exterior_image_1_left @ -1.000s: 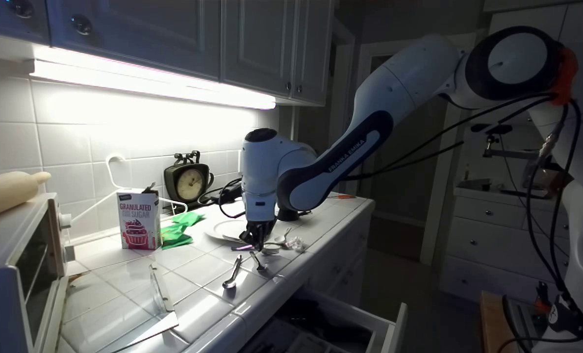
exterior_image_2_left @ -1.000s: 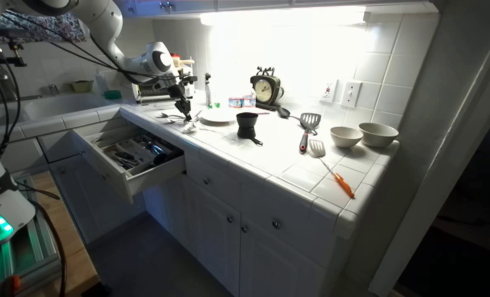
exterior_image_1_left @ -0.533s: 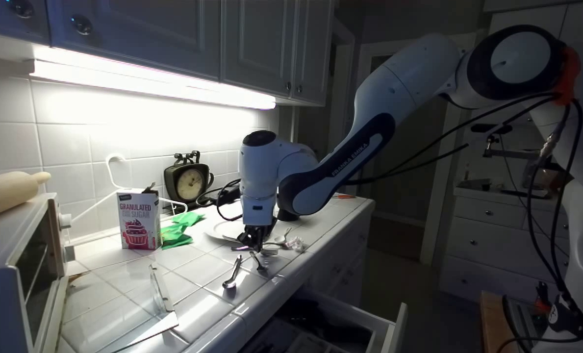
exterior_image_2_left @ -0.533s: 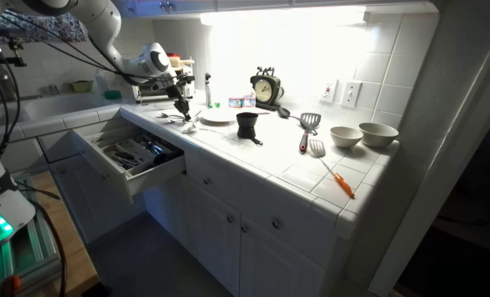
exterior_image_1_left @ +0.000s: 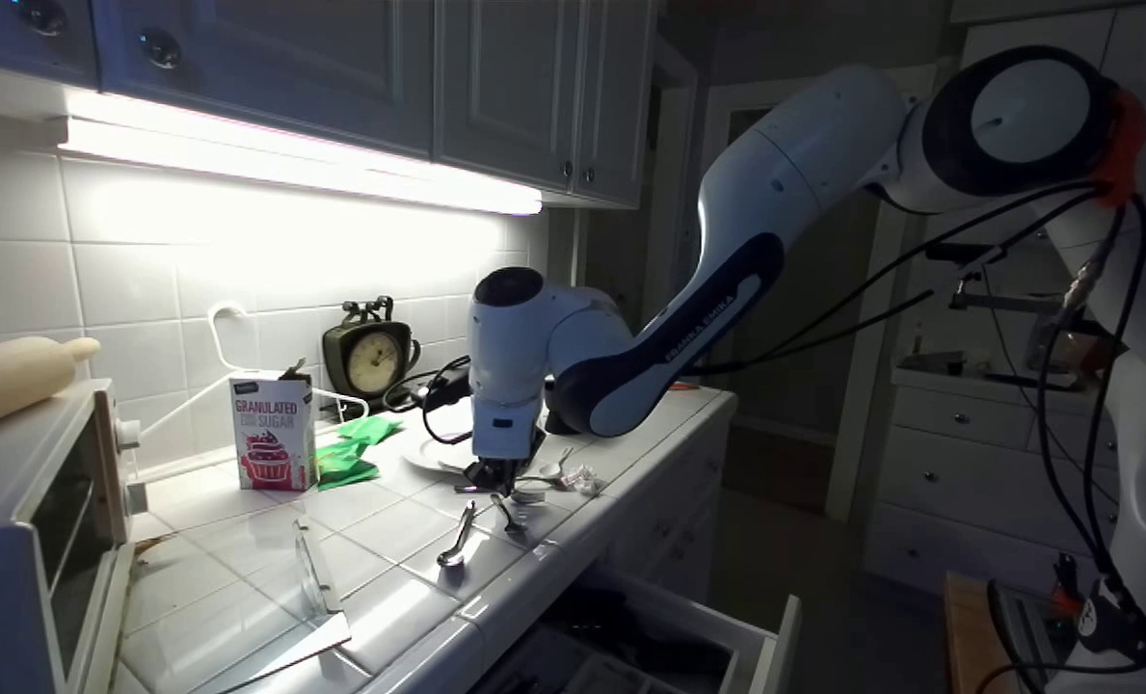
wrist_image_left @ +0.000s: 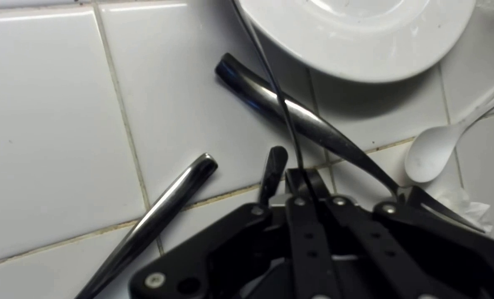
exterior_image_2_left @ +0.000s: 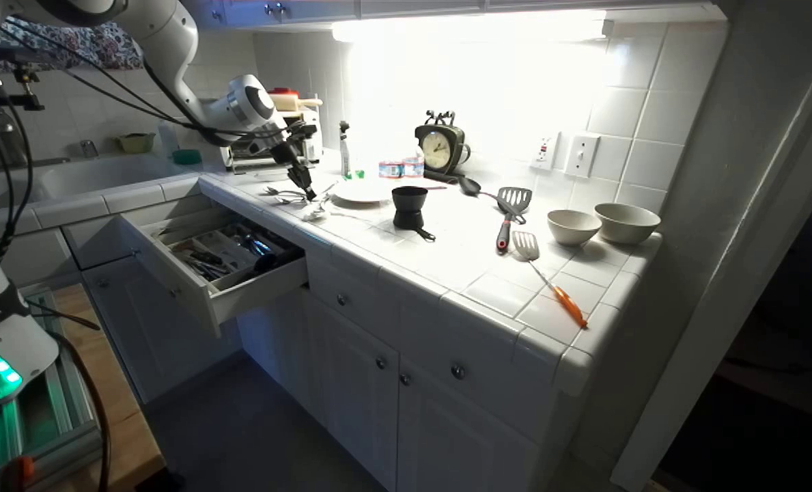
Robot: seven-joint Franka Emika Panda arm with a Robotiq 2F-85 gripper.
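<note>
Clenched on a thin utensil (wrist_image_left: 275, 84), low over the bench (wrist_image_left: 55, 124)

Pinches that utensil between the closed fingertips of the tool (wrist_image_left: 306, 182), with the visible length extending toward the top border of the wrist view. Shows edge-on there as a dark, slightly curved strip, too slim at this angle to tell what kind of cutlery. Runs past the left edge of a white plate (wrist_image_left: 367, 66) and crosses in front of the handle of a fork (wrist_image_left: 313, 124); cannot be told whether touching either.

Flanked on the left of the wrist view by a short dark handle (wrist_image_left: 274, 168) just beside the tips and, a little farther out, by a shiny metal handle (wrist_image_left: 159, 220) running off the bottom. Bordered on the right by the head of the fork, partly covered by the tool, then by a white spoon (wrist_image_left: 431, 151) and crumpled clear wrap (wrist_image_left: 473, 207).

Backed near the wall, in both exterior views, by a dark case with a round dial (exterior_image_2_left: 438, 147). Surrounded farther out, in an exterior view, by a black hourglass-shaped cup (exterior_image_2_left: 409, 205), two pale bowls (exterior_image_2_left: 574, 231) and a slotted turner with an orange handle (exterior_image_2_left: 566, 304). Fronted below the bench edge by a pulled-out drawer (exterior_image_2_left: 262, 294).
</note>
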